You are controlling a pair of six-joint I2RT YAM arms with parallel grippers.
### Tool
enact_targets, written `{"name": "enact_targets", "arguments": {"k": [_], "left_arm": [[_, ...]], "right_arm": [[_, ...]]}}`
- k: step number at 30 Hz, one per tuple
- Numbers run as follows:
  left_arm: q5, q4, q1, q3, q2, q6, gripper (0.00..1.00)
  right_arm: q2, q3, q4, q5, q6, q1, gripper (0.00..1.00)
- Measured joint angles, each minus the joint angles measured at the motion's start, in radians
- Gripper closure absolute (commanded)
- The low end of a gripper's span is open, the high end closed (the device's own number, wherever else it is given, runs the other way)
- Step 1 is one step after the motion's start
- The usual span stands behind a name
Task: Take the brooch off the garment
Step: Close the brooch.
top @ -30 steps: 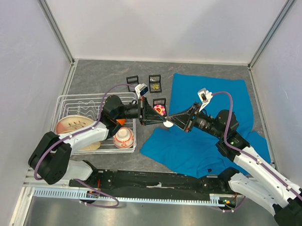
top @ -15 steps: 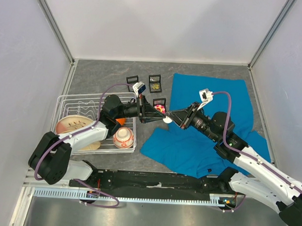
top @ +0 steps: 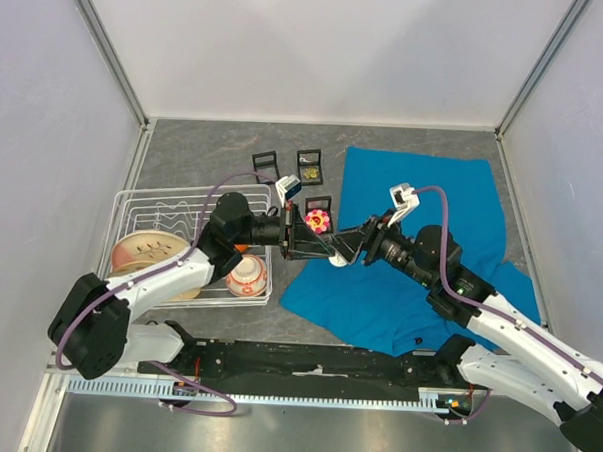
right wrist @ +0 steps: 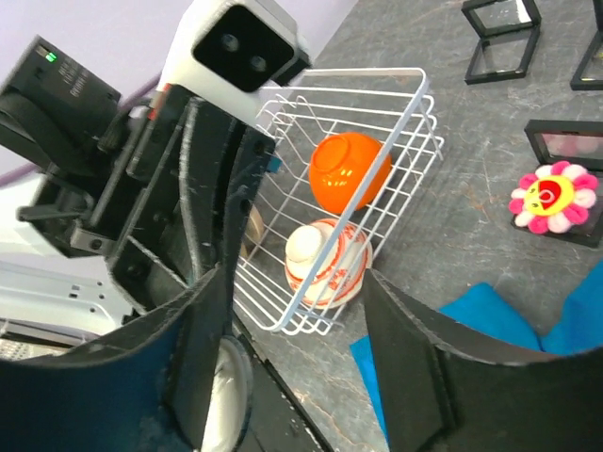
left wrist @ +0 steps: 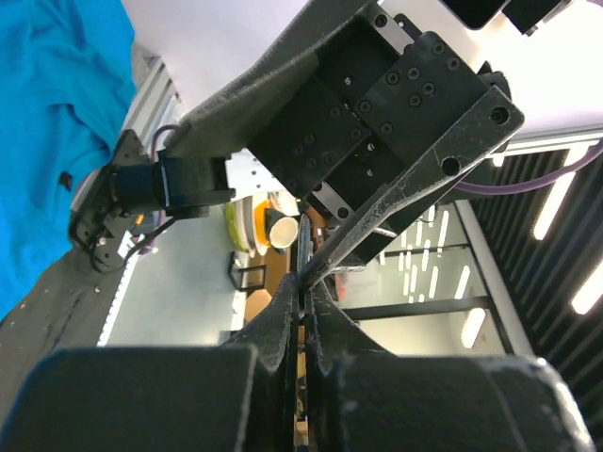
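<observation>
Left gripper [top: 323, 253]: fingers pressed together, reaching rightward from the basket side, tips held above the desk [top: 205, 152].

At those tips, a small pale round disc, judged to be the brooch [right wrist: 230, 377]. Judged to be pinched there, since nothing else appears to carry it. In the left wrist view, only a thin edge between the fingers, too slim to name.

Nose to nose with it, right gripper [top: 342, 252]: fingers spread wide, gripping nothing, pointing leftward from the garment side. Both grippers on one shared line running left to right across the desk.

Brooch low in the right wrist view, just beside one of the spread fingers and partly hidden behind it. Touching that finger or not: impossible to tell.

Below and to the right, the garment [top: 423, 191]: a teal T-shirt spread over the right half of the desk, its left edge almost under the meeting point. Brooch apparently off the cloth and in the air.

Just beyond the grippers, toward the far edge, a flower ornament [top: 318, 221], apart from both. Along the left edge, a wire basket [top: 132, 204] holding bowls [right wrist: 349, 169].

Likely next: right gripper closing on the brooch, then the left letting go. Left arm nearer, and the only one with a hold.
</observation>
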Motion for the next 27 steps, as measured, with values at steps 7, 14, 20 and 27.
{"name": "enact_targets", "arguments": {"k": [7, 14, 20, 27], "left_arm": [[-0.056, -0.412, 0.006, 0.106, -0.085, 0.312, 0.98], [-0.201, -0.829, 0.103, 0.231, -0.153, 0.477, 0.98], [-0.213, -0.986, 0.243, 0.240, -0.216, 0.312, 0.98], [-0.206, -1.146, 0.261, 0.264, -0.229, 0.084, 0.98]], "right_arm": [[-0.046, 0.037, -0.165, -0.056, -0.100, -0.079, 0.06], [-0.004, 0.151, -0.216, -0.164, -0.365, -0.128, 0.22], [-0.040, 0.013, -0.046, -0.131, -0.605, -0.033, 0.37], [-0.002, -0.046, 0.092, -0.037, -0.929, 0.147, 0.44]]}}
